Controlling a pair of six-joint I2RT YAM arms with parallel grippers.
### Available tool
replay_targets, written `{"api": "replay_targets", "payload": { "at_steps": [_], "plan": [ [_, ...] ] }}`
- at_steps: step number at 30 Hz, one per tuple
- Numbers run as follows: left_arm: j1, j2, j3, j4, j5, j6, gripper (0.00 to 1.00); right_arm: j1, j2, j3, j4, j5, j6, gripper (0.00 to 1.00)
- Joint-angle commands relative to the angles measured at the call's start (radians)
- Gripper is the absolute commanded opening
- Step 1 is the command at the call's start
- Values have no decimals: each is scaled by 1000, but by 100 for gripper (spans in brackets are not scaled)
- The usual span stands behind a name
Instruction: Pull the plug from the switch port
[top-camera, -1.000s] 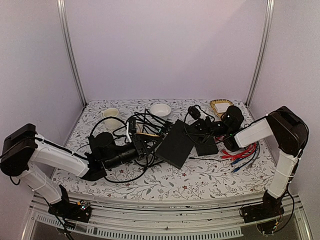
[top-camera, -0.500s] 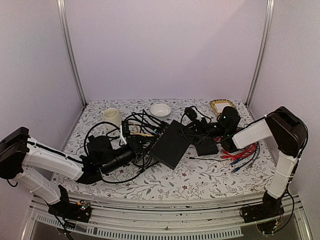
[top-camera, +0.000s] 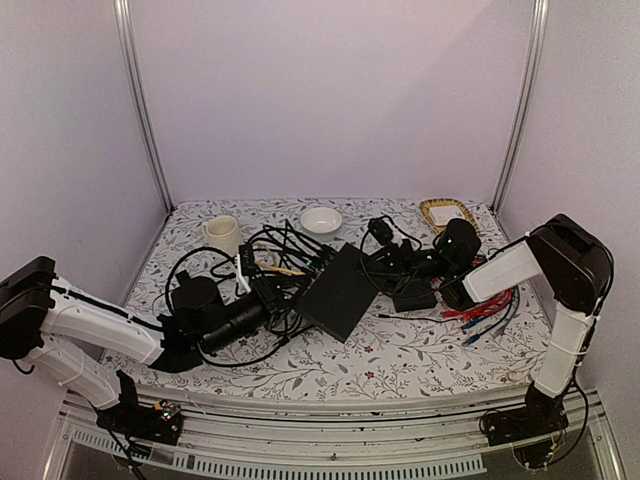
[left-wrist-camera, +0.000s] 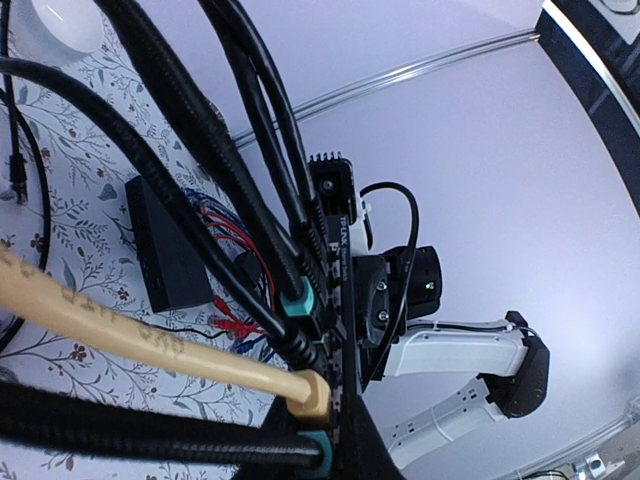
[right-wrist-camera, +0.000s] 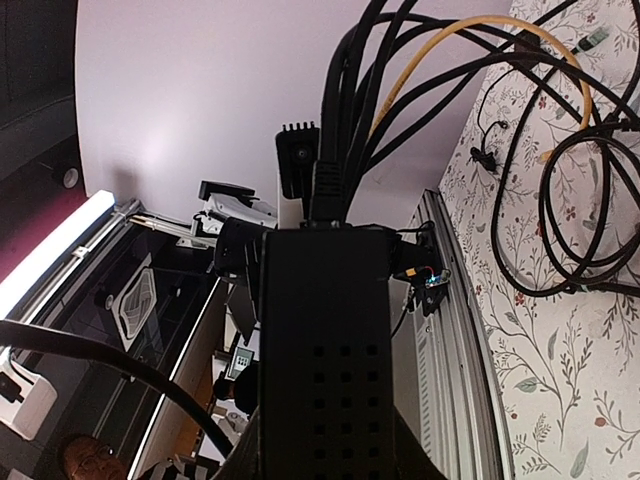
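The switch (top-camera: 338, 290), tilted mid-table amid tangled cables (top-camera: 280, 245), is clamped by the right gripper (top-camera: 388, 262); the left gripper (top-camera: 268, 298), clenched at its port edge, looks ready to draw a plug (left-wrist-camera: 296, 300) straight out.

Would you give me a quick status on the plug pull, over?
Left gripper shut among cables at switch's plugged edge. Right gripper shut on switch's other end. Plugs in, none pulled. Tangle crowds them.
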Motion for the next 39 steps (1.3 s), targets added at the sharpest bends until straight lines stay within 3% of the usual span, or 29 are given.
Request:
{"api": "replay_targets", "payload": {
  "at_steps": [1,14,24,39],
  "plan": [
    [70,-78,-61,53,-341,45,0,-78,8,-30,227,-156,101,2],
    [93,-91,-114,99,-266,100,0,-108,14,-44,317,-217,182,2],
    [152,-112,-170,173,-85,154,0,-130,-4,-67,330,-255,191,2],
    [149,-186,-185,64,-25,149,0,-130,-26,-67,339,-230,200,2]
  ]
}}
